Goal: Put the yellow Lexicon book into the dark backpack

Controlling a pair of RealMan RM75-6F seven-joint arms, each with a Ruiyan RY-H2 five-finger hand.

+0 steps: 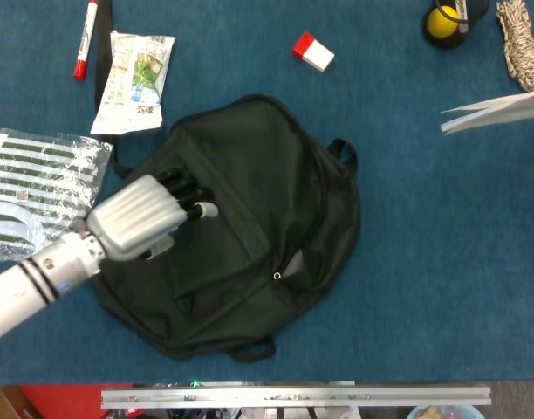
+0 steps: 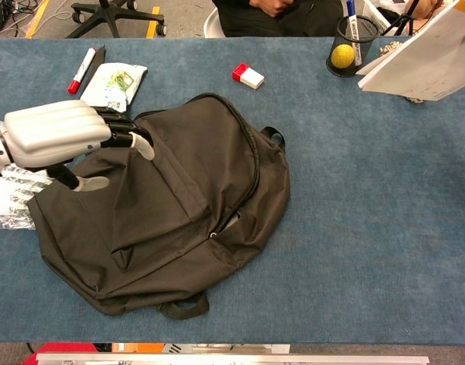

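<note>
In the head view, the left hand (image 1: 143, 218) is seen over the upper left part of the dark backpack (image 1: 249, 227), its fingers (image 1: 181, 185) stretched toward the bag's middle and parted, with nothing held between them. Whether the fingertips touch the fabric cannot be told. Just to the hand's left a striped plastic bag (image 1: 36, 188) is laid on the blue table (image 1: 424, 262). Beyond the hand, a snack packet (image 1: 134, 80) and a red marker (image 1: 84, 39) are found. Far to the hand's right, at the frame edge, the yellow Lexicon book (image 1: 498, 112) is seen edge-on, raised and well apart from the backpack; the right hand is not shown here. A red and white box (image 1: 313, 52) is placed beyond the backpack.

In the chest view, the left hand (image 2: 58, 135) is shown above the backpack's (image 2: 187, 205) left shoulder, thumb lowered beneath the extended fingers (image 2: 130, 137), the grasp empty. Far to its right, in the top corner, the book (image 2: 426, 57) is held up tilted, pages fanned, near a mesh cup (image 2: 350, 46) containing a yellow ball (image 2: 341, 55). The holding hand is hidden, so its state cannot be told.
</note>
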